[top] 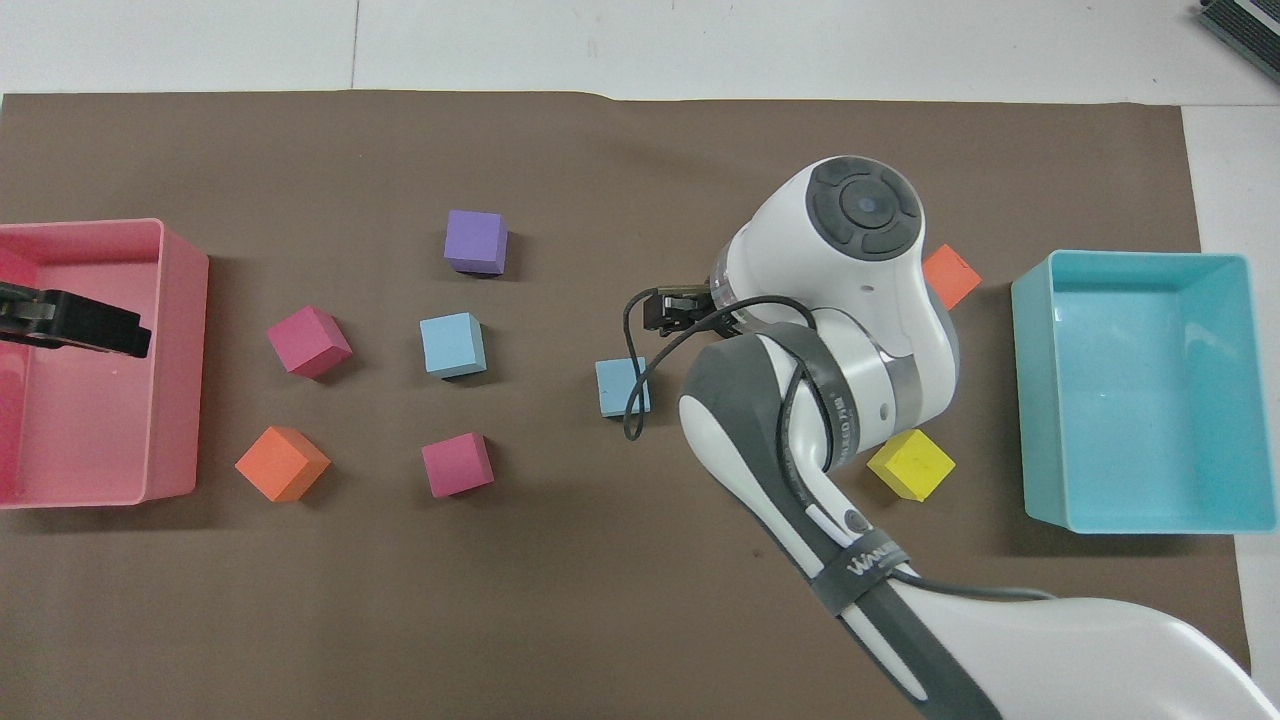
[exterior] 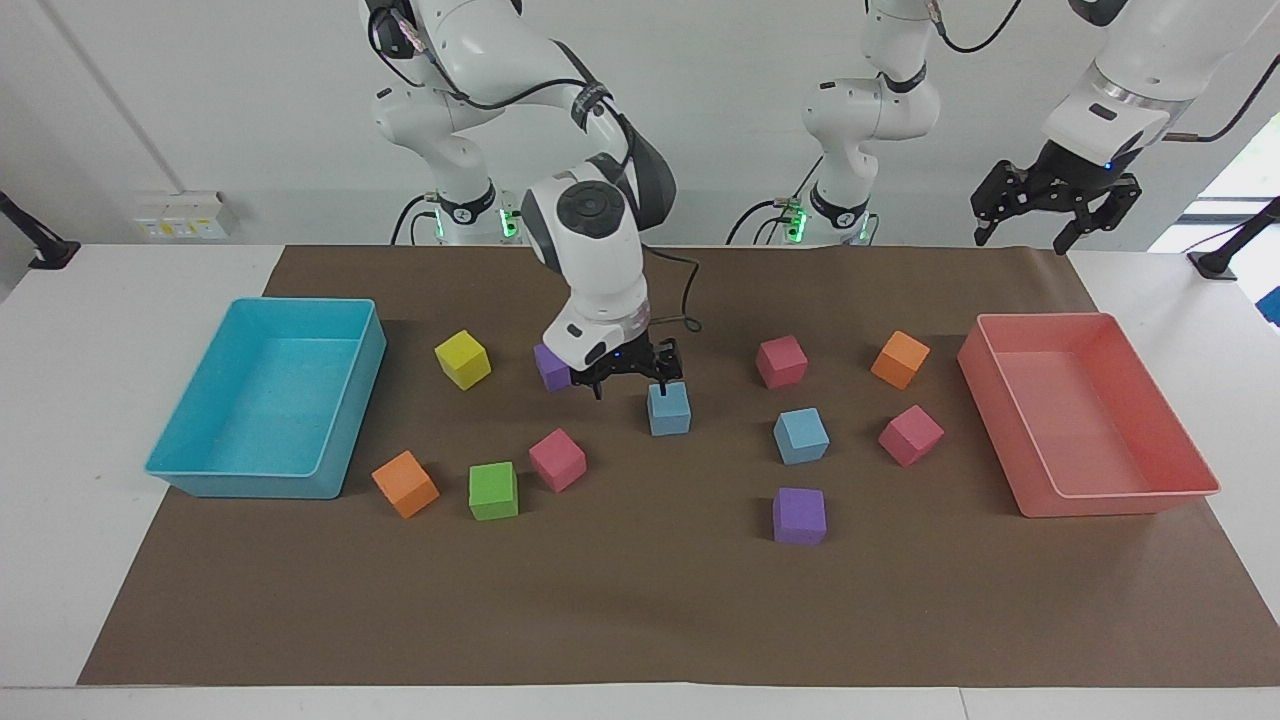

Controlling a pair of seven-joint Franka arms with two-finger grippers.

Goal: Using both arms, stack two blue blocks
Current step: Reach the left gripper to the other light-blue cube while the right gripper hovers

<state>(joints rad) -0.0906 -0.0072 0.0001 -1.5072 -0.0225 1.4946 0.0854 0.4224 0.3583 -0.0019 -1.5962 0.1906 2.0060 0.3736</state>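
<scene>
One blue block (exterior: 669, 409) (top: 622, 387) lies on the brown mat near the table's middle. The other blue block (exterior: 801, 436) (top: 453, 345) lies apart from it, toward the left arm's end. My right gripper (exterior: 630, 384) hangs open and empty well above the mat, between that first blue block and a purple cube (exterior: 550, 367). In the overhead view the right arm's wrist partly covers its fingers. My left gripper (exterior: 1046, 208) (top: 72, 325) waits open, high in the air over the pink bin (exterior: 1045, 318).
A turquoise bin (exterior: 300, 303) stands at the right arm's end. Yellow (exterior: 462, 359), pink (exterior: 557, 459), green (exterior: 493, 490) and orange (exterior: 405, 484) cubes lie near it. Pink (exterior: 781, 361) (exterior: 910, 435), orange (exterior: 900, 359) and purple (exterior: 799, 516) cubes surround the second blue block.
</scene>
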